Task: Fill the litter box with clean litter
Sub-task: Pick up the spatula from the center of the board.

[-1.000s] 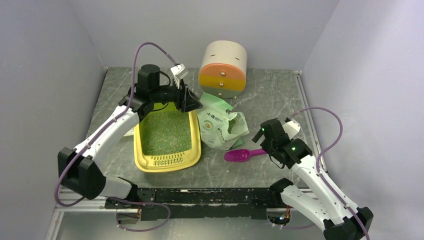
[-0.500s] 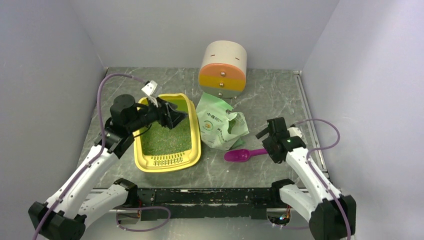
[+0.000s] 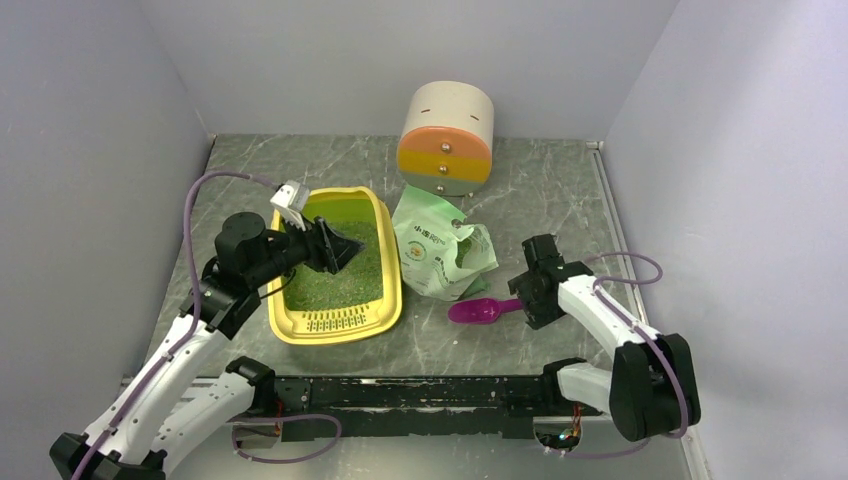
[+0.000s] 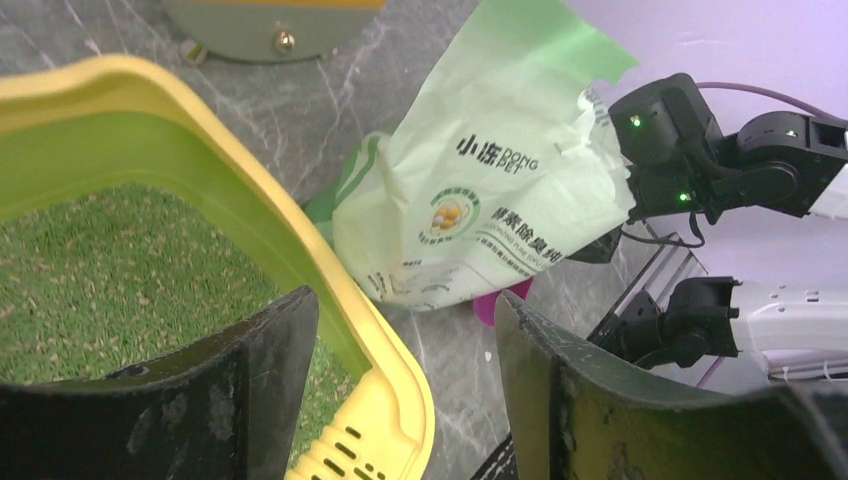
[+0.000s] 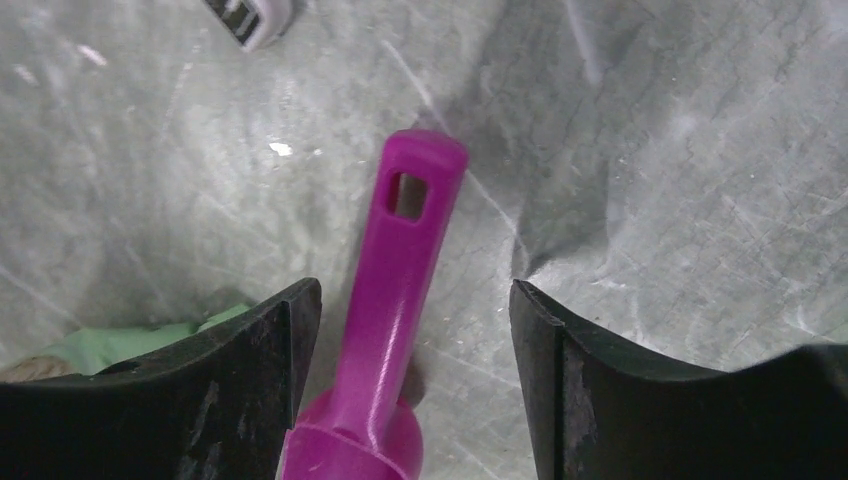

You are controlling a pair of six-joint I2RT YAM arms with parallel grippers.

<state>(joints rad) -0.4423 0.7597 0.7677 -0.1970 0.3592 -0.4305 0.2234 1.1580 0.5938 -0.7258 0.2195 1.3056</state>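
Note:
The yellow litter box [image 3: 387, 300] lies left of centre, its slotted grille toward the arms, and holds greenish-grey clean litter [image 3: 335, 280]. It also shows in the left wrist view [image 4: 300, 225] with the litter [image 4: 110, 280]. My left gripper [image 3: 345, 247] hovers over the box, open and empty; in its wrist view [image 4: 405, 330] the box's right rim lies between the jaws. My right gripper [image 3: 527, 300] is open, low over the table, its jaws either side of the magenta scoop's [image 3: 480, 310] handle [image 5: 395, 260] without touching it.
The pale green and white litter bag [image 3: 440, 250] lies crumpled between the box and the scoop. A round beige-orange-yellow drawer cabinet [image 3: 447, 140] stands at the back. Grey walls enclose the table on three sides.
My left arm has drawn back from the bag's top to over the litter box. My right arm has folded in and lowered its gripper toward the scoop's handle.

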